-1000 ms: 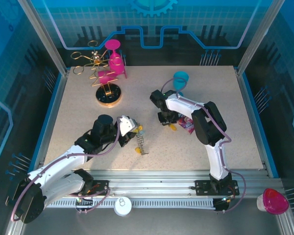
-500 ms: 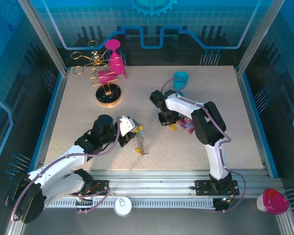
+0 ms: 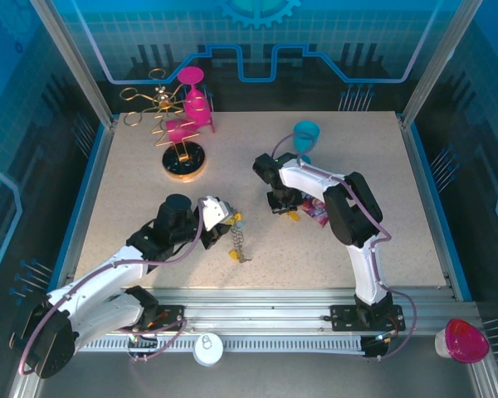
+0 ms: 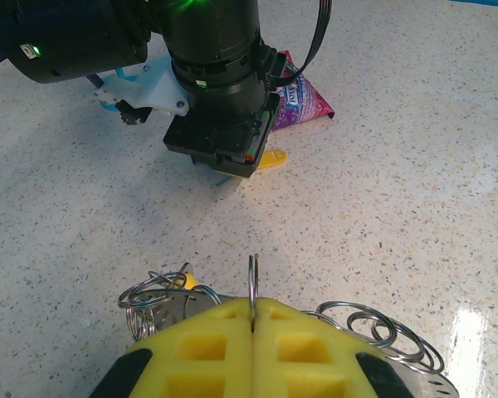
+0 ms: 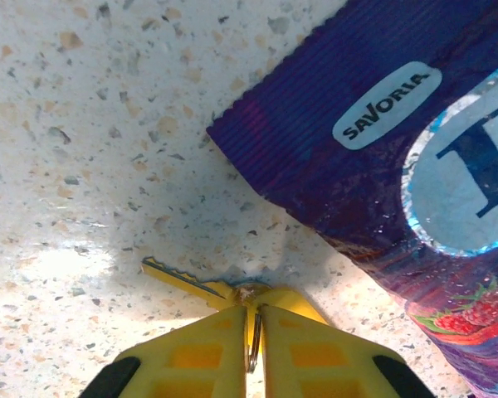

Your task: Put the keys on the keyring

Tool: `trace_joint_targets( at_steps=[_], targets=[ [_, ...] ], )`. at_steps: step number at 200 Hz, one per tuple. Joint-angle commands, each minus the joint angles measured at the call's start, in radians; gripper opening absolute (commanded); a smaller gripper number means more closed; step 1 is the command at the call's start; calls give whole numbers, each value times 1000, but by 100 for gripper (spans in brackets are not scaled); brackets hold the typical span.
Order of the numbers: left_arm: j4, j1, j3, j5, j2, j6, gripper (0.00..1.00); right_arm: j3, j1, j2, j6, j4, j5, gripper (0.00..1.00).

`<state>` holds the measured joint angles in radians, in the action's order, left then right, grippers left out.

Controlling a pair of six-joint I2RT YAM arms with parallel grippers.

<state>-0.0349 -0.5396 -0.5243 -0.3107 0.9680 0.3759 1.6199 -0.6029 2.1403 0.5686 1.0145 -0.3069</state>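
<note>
- The left tool (image 4: 253, 308) had its yellow pads pressed together on the keyring (image 4: 373, 325), with one wire loop standing upright between them. This grip probably held the ring steady and off the surface so a key could be threaded on.
- The keyring sat near the middle of the worktop (image 3: 133, 199). Its coils spilled out on both sides of the pads and trailed toward the near edge.
- The right tool (image 5: 253, 319) was down at the worktop, its pads pinching one yellow-headed key (image 5: 187, 279). The key's blade poked out to the left, just beside a purple snack packet (image 5: 373, 157). The low grip looked meant to lift the flat key.
- Counted: one keyring and one key at the right tool.
- From overhead, two yellow specks (image 3: 236, 221) on the keyring were probably keys, but were too small to confirm.
- Also counted: one snack packet, one blue goblet (image 3: 305, 131) and one gold wire stand (image 3: 184, 162).
</note>
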Motion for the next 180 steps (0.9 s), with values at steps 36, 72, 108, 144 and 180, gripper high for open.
trace_joint_targets(
  at_steps=[36, 72, 108, 144, 180],
  targets=[
    [-31, -6, -9, -32, 11, 26, 0, 14, -11, 1, 11, 45, 6, 12],
    [-35, -6, -11, -31, 14, 25, 0, 17, -11, -11, 10, 52, 9, 8],
    [-34, -6, -12, -32, 15, 26, 0, 22, -14, -66, -6, 43, 12, 0],
    [-35, -6, -11, -31, 18, 38, 0, -82, -40, -277, -245, -144, 108, 0],
    [-62, -6, -10, -34, 27, 49, 0, -264, -23, -464, -536, -352, 415, 0]
  ],
)
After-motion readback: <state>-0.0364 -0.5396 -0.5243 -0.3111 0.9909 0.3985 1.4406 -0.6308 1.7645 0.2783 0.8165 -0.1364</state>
